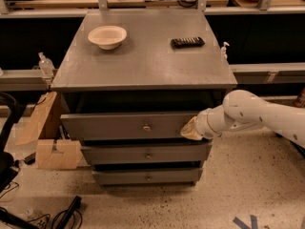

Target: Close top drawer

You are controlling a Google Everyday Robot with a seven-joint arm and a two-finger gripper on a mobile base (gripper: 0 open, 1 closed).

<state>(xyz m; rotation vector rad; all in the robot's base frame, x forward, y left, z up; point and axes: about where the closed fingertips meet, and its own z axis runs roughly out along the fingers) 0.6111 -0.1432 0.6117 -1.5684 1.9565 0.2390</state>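
Note:
The top drawer is a wide grey box drawer with a small round knob at its centre. It stands pulled out a short way from the grey cabinet, with a dark gap above its front panel. My gripper comes in from the right on a white arm and rests against the right end of the drawer's front panel. Two shallower grey drawers sit below it.
A white bowl and a black remote lie on the cabinet top. Cardboard boxes lean at the cabinet's left. Cables lie on the speckled floor at front left. Workbenches stand behind the cabinet.

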